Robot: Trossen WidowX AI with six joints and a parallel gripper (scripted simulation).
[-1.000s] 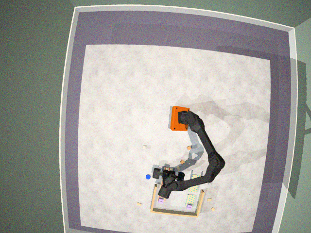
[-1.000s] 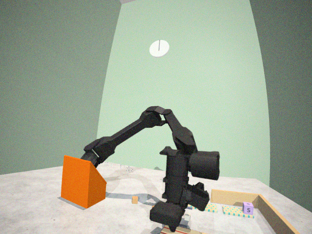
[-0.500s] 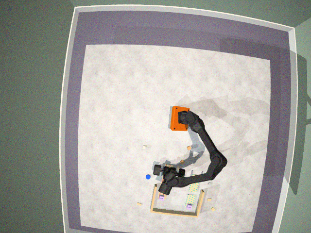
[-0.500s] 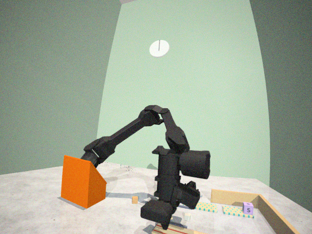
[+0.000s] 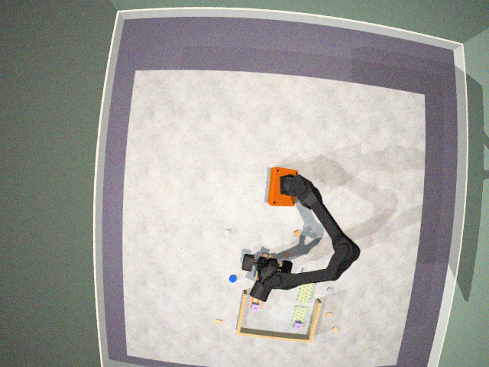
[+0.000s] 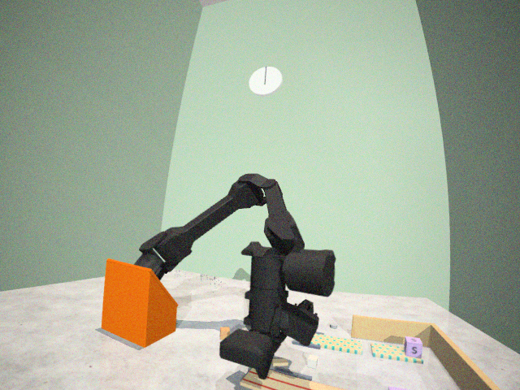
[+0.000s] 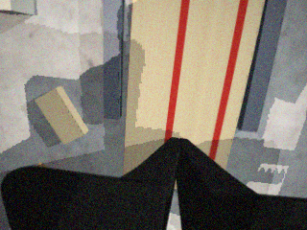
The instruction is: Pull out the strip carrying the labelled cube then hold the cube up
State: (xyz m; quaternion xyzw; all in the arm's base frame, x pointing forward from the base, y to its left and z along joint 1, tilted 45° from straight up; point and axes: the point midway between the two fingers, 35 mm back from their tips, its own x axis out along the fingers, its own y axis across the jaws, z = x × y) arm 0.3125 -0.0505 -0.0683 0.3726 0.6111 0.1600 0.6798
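Observation:
My gripper is shut and empty, its tips at the red-striped strip. Whether they touch it is unclear. The part in the wrist view is unbroken; the arm hides its middle in the top view. A lilac cube sits at its far end, inside the frame. The other strip, yellowish with teal dots, lies in two pieces with a gap: a near piece and a far piece. Another lilac cube, marked S, stands on the far piece.
A three-sided wooden frame surrounds the far ends. Dark rails flank the striped strip. A tan block lies left of it in the wrist view. An orange block, a blue disc and several small blocks lie around.

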